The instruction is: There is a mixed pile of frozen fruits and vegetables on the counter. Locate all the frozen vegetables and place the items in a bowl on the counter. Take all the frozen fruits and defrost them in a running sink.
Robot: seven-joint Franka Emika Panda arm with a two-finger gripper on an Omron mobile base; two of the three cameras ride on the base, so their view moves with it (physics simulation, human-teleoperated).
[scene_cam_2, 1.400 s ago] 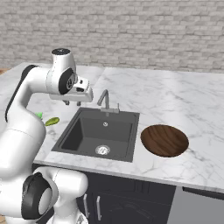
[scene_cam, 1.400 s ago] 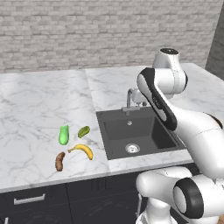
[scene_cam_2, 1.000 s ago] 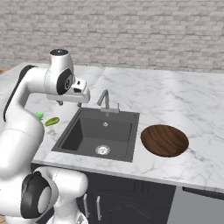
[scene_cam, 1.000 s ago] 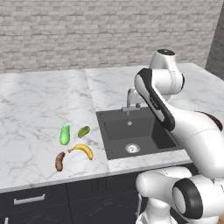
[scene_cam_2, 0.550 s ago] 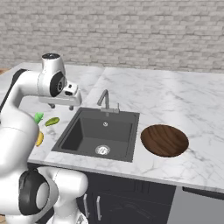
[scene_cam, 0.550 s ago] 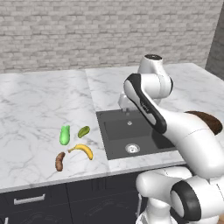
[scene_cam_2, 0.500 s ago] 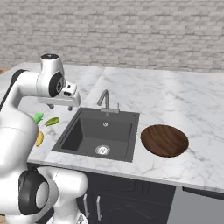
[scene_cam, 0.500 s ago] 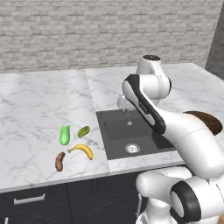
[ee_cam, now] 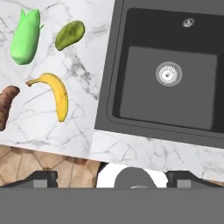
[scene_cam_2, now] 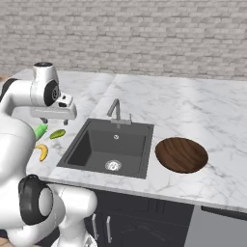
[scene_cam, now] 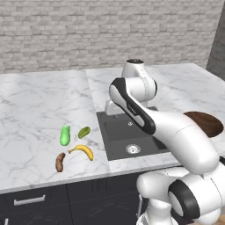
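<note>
**Arm swings left toward the frozen pile, nothing picked yet**

Since the earlier frames, the white arm has swung from above the faucet toward the left edge of the dark grey rectangular sink (scene_cam: 132, 136), and the food has not moved.

Left base view: on the white marble counter (scene_cam: 35, 110) lie the bright green oblong piece (scene_cam: 65, 136), the olive-green oval (scene_cam: 84, 132), the curved yellow banana (scene_cam: 83, 151) and the reddish-brown lump (scene_cam: 59, 161), near each other but apart.

Right base view: the gripper (scene_cam_2: 52, 115) hangs over the counter beside the sink; the round dark-brown wooden bowl (scene_cam_2: 182, 154) is well apart, on the sink's other side.

Hand view: the finger tips (ee_cam: 40, 178) stand wide open and hold nothing. To do well, I judge it should centre over one piece, turn the jaws across its short side, and descend straight.
</note>
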